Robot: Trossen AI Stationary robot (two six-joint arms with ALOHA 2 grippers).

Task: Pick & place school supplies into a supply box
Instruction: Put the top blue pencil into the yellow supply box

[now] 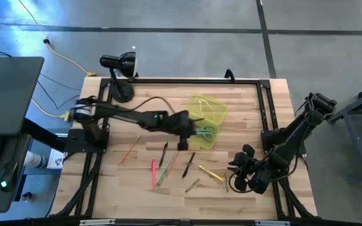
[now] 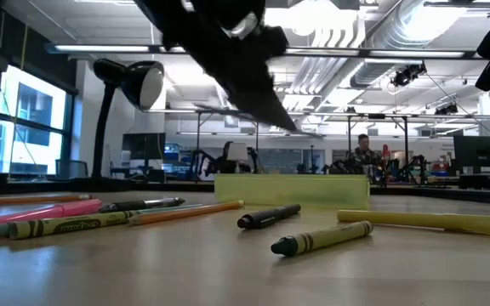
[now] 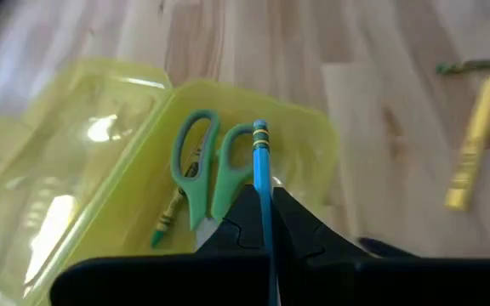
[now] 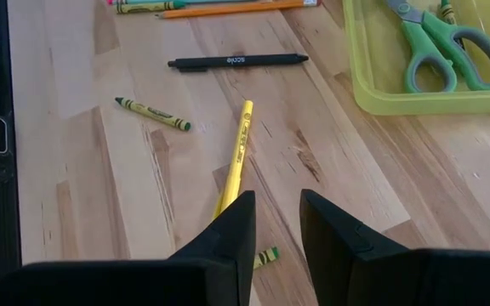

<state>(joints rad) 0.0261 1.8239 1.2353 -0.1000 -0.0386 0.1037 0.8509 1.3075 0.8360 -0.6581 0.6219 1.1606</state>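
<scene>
Yellow-green plastic forms the open supply box [image 1: 206,116], which sits right of centre in the upper half of the high view on the wooden table [image 1: 244,188]. Its lid lies folded back toward the upper edge. Inside the tray lie green-handled scissors [image 3: 201,166] and a short green crayon [image 3: 167,219]. The left gripper [image 1: 184,129] hangs over the box's lower left corner, its fingers pinched tight on a blue pencil [image 3: 262,178] that points out over the scissors.

Below the box, in the lower middle of the high view, the loose supplies are scattered: a pink marker [image 1: 154,173], an orange pencil [image 1: 129,148], a black pen [image 1: 189,164] and a yellow marker [image 1: 210,173]. The right wrist view also shows a green crayon [image 4: 152,113] beside the black pen and the yellow marker.

The right gripper [image 1: 234,176] hovers at the lower right of the high view, just right of the yellow marker; its fingers [image 4: 236,229] stand partly apart and hold nothing. A black desk lamp [image 1: 119,69] stands at the table's upper left corner.
</scene>
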